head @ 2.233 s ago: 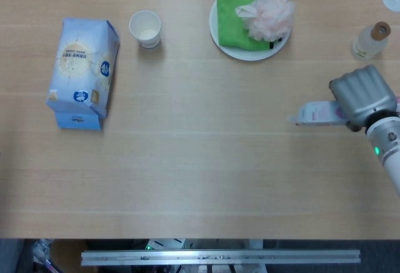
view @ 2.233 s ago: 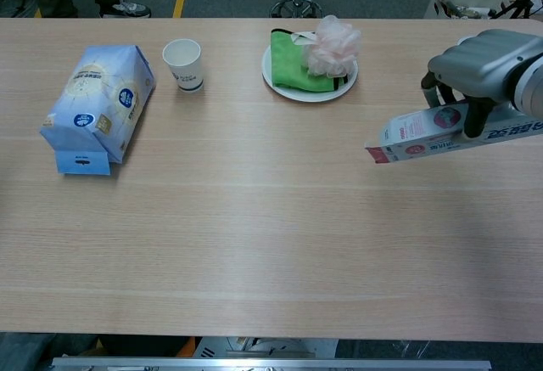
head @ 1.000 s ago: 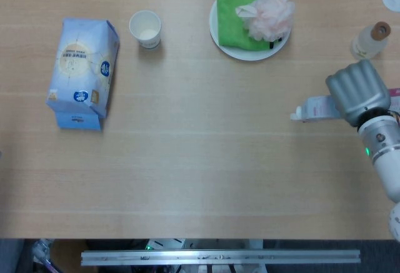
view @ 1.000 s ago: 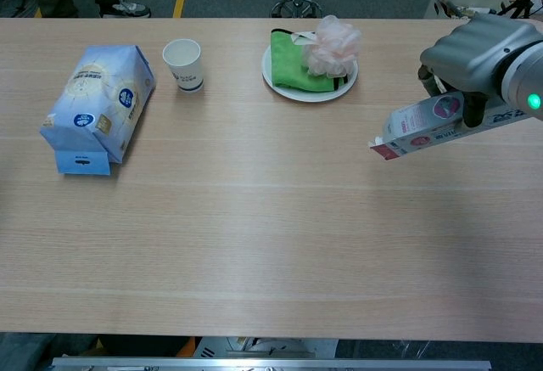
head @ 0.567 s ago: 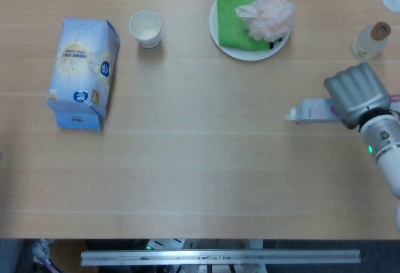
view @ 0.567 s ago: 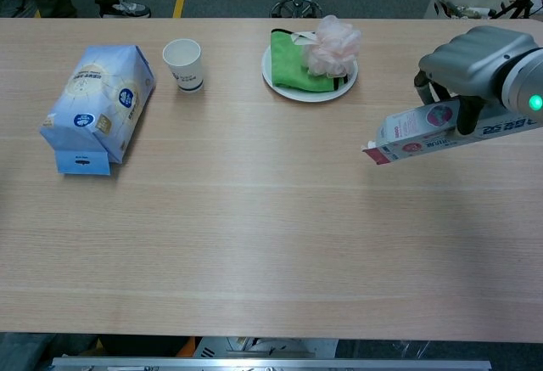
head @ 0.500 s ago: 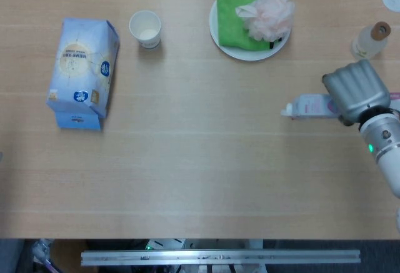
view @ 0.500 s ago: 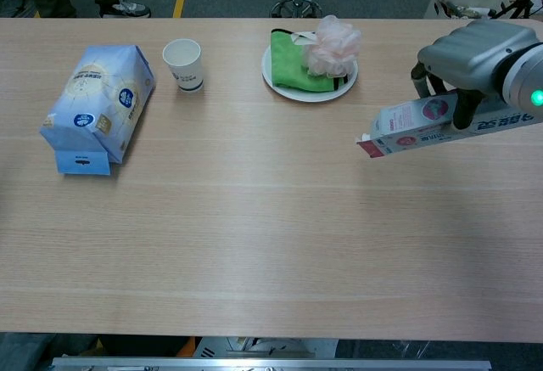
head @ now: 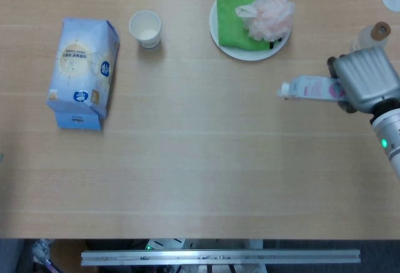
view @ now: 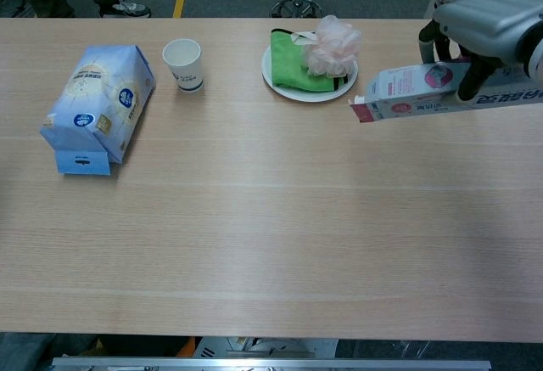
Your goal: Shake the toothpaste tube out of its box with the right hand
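Observation:
My right hand [head: 369,84] [view: 492,16] grips a long white and pink toothpaste box [view: 424,91] [head: 309,89] well above the right side of the table. The box lies nearly level, its open end with a red flap pointing left. The toothpaste tube's white cap shows outside the box at the open end. My left hand is not in either view.
A white plate [head: 217,32] with a green cloth [head: 234,10] and a pink bath puff [head: 272,14] stands at the back. A paper cup [head: 145,28] and a blue packet [head: 81,70] lie at the left. A small bottle [head: 370,39] stands at the far right.
My right hand has lifted the box higher and levelled it from its downward tilt; before that it bobbed up and down. Only the tube's white cap has come out of the box.

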Tool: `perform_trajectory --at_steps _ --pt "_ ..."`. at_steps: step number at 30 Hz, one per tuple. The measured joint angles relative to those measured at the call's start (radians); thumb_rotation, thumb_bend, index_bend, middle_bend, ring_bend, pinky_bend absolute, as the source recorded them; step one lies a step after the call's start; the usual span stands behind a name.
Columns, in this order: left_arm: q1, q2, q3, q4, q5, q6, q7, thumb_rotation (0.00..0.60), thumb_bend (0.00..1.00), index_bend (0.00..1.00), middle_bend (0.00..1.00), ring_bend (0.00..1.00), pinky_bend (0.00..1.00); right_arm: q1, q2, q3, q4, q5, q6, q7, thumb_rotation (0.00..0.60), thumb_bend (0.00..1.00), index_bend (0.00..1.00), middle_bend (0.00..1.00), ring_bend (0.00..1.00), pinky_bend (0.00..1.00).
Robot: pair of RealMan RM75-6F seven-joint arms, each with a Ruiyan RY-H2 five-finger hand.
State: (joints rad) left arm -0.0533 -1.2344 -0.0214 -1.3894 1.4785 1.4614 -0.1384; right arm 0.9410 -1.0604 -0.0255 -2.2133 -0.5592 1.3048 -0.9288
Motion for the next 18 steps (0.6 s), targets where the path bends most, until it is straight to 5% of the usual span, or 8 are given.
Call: perform_trajectory --at_steps 5,14,18 --pt "0.003 0.001 -0.001 0.001 -0.005 0.0 -0.002 0.6 0.12 0.4 0.37 0.37 0.53 -0.033 0.019 -0.007 -0.011 -0.077 -0.005 0.043 0.6 0.36 0.63 0.63 0.54 0.63" --pt "0.002 0.002 -0.001 0.001 -0.007 -0.003 -0.002 0.6 0.12 0.4 0.37 0.37 0.53 -0.023 -0.016 -0.005 0.041 0.137 -0.068 0.033 0.6 0.35 0.63 0.64 0.55 0.63" --pt "0.003 0.001 0.0 0.0 -0.004 -0.001 0.0 0.6 0.12 0.4 0.37 0.37 0.53 -0.065 -0.047 0.009 0.081 0.027 -0.038 0.126 0.6 0.35 0.65 0.65 0.56 0.63"
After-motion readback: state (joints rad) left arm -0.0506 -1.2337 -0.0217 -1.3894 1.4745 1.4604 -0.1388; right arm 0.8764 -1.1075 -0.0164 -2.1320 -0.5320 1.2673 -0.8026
